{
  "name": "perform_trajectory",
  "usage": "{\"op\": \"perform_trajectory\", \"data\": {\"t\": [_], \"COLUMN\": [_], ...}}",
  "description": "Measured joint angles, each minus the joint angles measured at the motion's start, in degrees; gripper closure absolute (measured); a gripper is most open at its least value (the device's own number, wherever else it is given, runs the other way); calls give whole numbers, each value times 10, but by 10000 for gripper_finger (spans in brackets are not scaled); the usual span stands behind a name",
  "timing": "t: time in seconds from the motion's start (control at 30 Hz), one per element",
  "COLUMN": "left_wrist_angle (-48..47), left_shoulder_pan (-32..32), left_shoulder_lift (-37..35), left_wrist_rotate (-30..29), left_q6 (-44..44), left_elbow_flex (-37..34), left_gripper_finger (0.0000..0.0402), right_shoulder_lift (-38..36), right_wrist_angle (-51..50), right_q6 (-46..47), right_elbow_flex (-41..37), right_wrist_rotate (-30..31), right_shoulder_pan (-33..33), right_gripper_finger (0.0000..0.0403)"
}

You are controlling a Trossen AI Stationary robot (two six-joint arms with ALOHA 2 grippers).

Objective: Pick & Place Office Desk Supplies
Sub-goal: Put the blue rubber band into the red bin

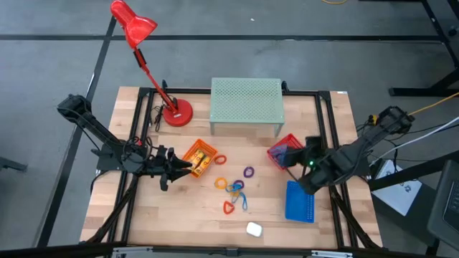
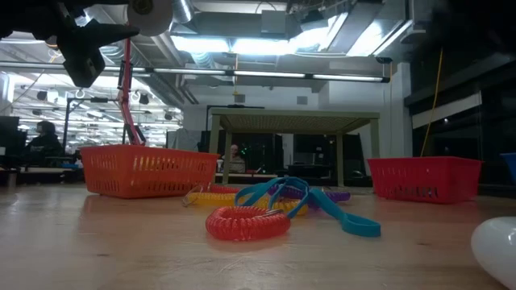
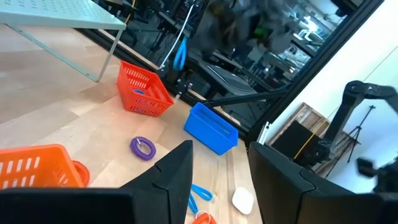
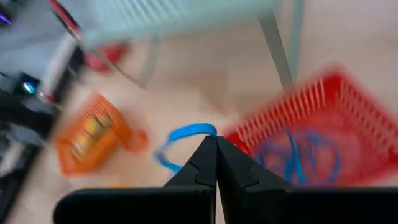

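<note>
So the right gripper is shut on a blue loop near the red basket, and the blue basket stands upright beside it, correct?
Yes. The right gripper is shut on a blue loop near the red basket, and the blue basket is upright: the high view shows it standing on the table, closer to the front edge.

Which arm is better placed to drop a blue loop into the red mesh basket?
Right. The right gripper seems to pinch a thin blue loop beside the red mesh basket; the open left gripper waits by the orange mesh basket.
</note>
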Motion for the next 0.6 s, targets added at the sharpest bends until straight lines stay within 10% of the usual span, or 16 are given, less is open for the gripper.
{"op": "perform_trajectory", "data": {"t": [0.6], "left_wrist_angle": [0], "left_shoulder_pan": [0], "left_shoulder_lift": [0], "left_wrist_rotate": [-28], "left_q6": [-59], "left_elbow_flex": [0], "left_gripper_finger": [249], "right_shoulder_lift": [-10], "right_wrist_angle": [35], "right_q6": [-10], "right_elbow_flex": [-142], "right_wrist_rotate": [-98], "right_shoulder_pan": [-61], "right_gripper_finger": [403]}}
